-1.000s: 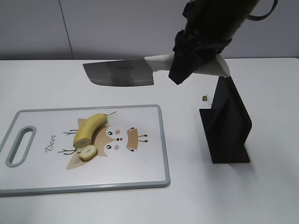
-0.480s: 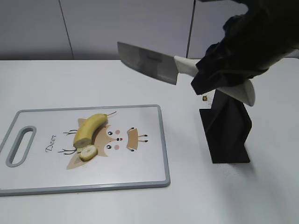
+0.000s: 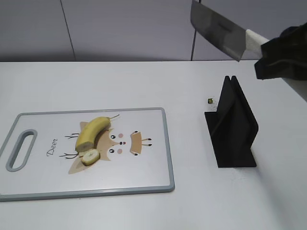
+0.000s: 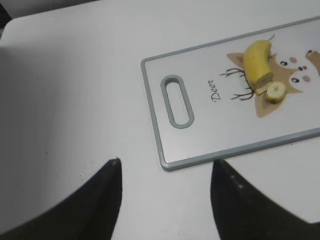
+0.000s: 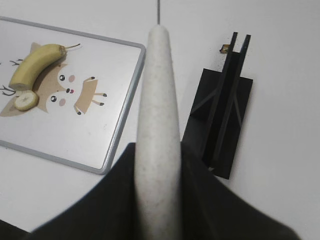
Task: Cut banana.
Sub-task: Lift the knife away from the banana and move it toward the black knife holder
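A short yellow banana (image 3: 93,132) lies on the deer-print cutting board (image 3: 144,177), with a small round slice (image 3: 90,156) at its cut end. Banana (image 4: 258,61) and slice (image 4: 275,92) also show in the left wrist view, and in the right wrist view the banana (image 5: 35,65) and slice (image 5: 25,100). My right gripper (image 3: 276,60) is shut on the pale handle (image 5: 159,145) of a cleaver (image 3: 218,31), held high at the upper right, above the black knife stand (image 3: 232,127). My left gripper (image 4: 165,167) is open and empty over bare table left of the board.
The grey-rimmed board (image 4: 172,165) has a handle slot (image 4: 176,101) at its left end. The black slotted knife stand (image 5: 222,110) stands right of the board, with a tiny dark object (image 3: 210,100) behind it. White table all round, grey wall behind.
My right gripper has carried the cleaver up and to the right, from above the board's far edge to high over the knife stand. Banana and slice have not moved.
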Robot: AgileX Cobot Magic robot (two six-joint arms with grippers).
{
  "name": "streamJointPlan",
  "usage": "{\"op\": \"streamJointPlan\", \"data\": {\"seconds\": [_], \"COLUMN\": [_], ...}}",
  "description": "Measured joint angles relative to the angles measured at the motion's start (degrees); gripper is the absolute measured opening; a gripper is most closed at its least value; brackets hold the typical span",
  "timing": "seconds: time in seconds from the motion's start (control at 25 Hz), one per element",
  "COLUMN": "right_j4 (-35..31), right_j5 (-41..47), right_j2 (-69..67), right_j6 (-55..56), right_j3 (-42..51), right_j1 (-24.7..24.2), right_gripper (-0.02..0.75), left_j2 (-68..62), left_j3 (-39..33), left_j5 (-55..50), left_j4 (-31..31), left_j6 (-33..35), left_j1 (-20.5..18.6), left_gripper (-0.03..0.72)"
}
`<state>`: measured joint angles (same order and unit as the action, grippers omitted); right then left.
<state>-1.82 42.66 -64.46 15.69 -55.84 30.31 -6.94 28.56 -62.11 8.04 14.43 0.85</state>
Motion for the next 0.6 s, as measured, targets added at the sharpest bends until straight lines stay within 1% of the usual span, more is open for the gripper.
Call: {"op": "streamJointPlan", "data": {"seconds": [0.24, 0.44, 0.6], "right_j4": [3.8, 8.6, 9.3], "right_j5": [-0.1, -0.1, -0.8], "right_j2": [6.1, 9.2, 9.4], "right_j6": [6.0, 12.2, 15.6], "right_j3": [3.3, 5.5, 7.4], "right_j1": [0.0, 0.0, 0.0], "right_gripper": [0.163, 0.163, 0.163], "left_j2": [6.7, 7.2, 7.2], "left_j3": [-0.1, -0.7, -0.9], "left_j5": [0.0, -0.7, -0.7], "left_j4": [-0.1, -0.2, -0.7], "left_j6": [-0.1, -0.1, -0.1], "left_j1": [0.0, 0.0, 0.0], "left_gripper": [0.552, 0.552, 0.552]}}
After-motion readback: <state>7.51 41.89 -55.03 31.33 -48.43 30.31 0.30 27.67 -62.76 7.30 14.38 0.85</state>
